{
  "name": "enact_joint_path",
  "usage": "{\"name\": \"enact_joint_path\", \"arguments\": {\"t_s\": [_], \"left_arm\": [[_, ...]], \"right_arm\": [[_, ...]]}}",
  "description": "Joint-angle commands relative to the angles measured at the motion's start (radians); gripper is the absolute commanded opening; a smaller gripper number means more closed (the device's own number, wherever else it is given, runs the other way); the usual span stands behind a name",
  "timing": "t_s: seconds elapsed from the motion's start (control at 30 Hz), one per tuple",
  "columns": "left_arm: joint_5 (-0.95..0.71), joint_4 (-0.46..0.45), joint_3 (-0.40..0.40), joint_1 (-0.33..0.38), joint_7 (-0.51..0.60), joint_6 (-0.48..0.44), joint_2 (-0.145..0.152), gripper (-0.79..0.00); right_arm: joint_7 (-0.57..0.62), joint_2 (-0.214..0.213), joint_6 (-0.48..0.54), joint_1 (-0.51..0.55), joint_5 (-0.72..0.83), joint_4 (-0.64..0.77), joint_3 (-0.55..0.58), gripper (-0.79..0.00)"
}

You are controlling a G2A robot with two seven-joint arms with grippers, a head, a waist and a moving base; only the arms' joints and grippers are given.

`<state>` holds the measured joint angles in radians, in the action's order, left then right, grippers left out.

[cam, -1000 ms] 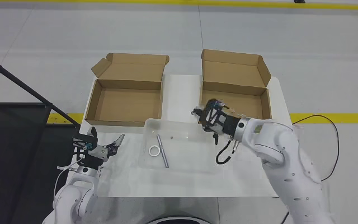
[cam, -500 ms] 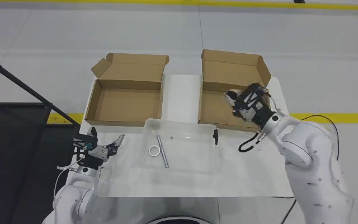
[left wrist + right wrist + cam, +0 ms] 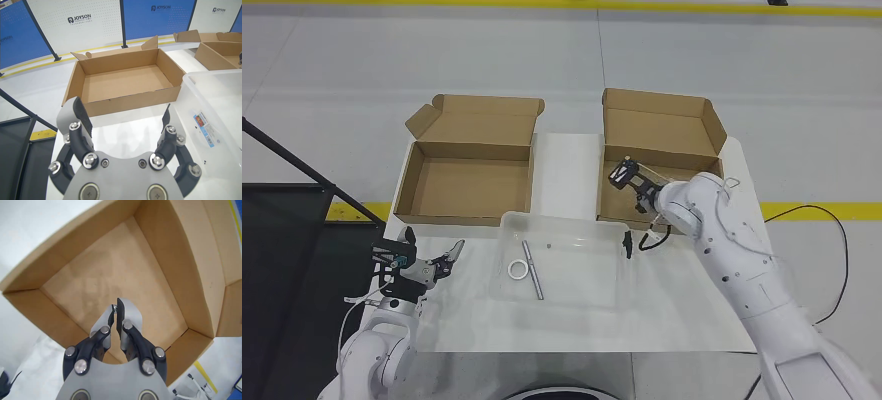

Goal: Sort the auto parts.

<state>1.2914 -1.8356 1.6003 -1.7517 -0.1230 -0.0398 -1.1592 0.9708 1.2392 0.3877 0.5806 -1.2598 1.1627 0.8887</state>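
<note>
Here the right gripper (image 3: 114, 308) hangs over the right-hand box (image 3: 155, 279), its fingers pressed nearly together and pinching a small metal part (image 3: 115, 309) at their very tips. Holding it so far out on the tips looks deliberate: the part can fall straight down once the fingers part, and the box walls on all sides would keep it from rolling off. The part is in the air above the bare cardboard floor, not yet set down.

The left gripper (image 3: 122, 106) is held well above the table's near left corner with its fingers spread wide and nothing between them. It sits just beside the clear bin (image 3: 577, 270) and faces the left-hand box (image 3: 467, 188), which has nothing in it, so I judge it is parked out of the way but ready for its own pick.

In the bin lie a metal rod (image 3: 532, 270) and a white ring (image 3: 515, 268), close together. A small black piece (image 3: 626, 243) sits at the bin's right end.

The table (image 3: 567, 160) is white and smooth, with both boxes along its far edge, lids folded back. Around it is a pale grey floor (image 3: 542, 50) with yellow lines, and blue and white panels (image 3: 94, 28) stand behind.
</note>
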Motion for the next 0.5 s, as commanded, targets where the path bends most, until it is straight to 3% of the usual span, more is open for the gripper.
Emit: {"name": "enact_joint_path", "arguments": {"t_s": [0.0, 0.03, 0.17, 0.37, 0.47], "left_arm": [[0.000, 0.000, 0.000, 0.000, 0.000, 0.000, 0.000, 0.000], [0.000, 0.000, 0.000, 0.000, 0.000, 0.000, 0.000, 0.000], [0.000, 0.000, 0.000, 0.000, 0.000, 0.000, 0.000, 0.000], [0.000, 0.000, 0.000, 0.000, 0.000, 0.000, 0.000, 0.000], [0.000, 0.000, 0.000, 0.000, 0.000, 0.000, 0.000, 0.000]], "right_arm": [[-0.001, 0.013, -0.005, -0.025, 0.006, -0.046, -0.025, -0.785], [0.000, 0.017, -0.007, -0.033, 0.008, -0.062, -0.032, -0.776], [0.013, 0.031, 0.004, -0.055, 0.022, -0.105, -0.054, -0.603], [0.017, 0.037, 0.003, -0.063, 0.031, -0.124, -0.052, -0.542], [0.034, 0.032, 0.005, -0.059, 0.043, -0.103, -0.030, -0.419]]}}
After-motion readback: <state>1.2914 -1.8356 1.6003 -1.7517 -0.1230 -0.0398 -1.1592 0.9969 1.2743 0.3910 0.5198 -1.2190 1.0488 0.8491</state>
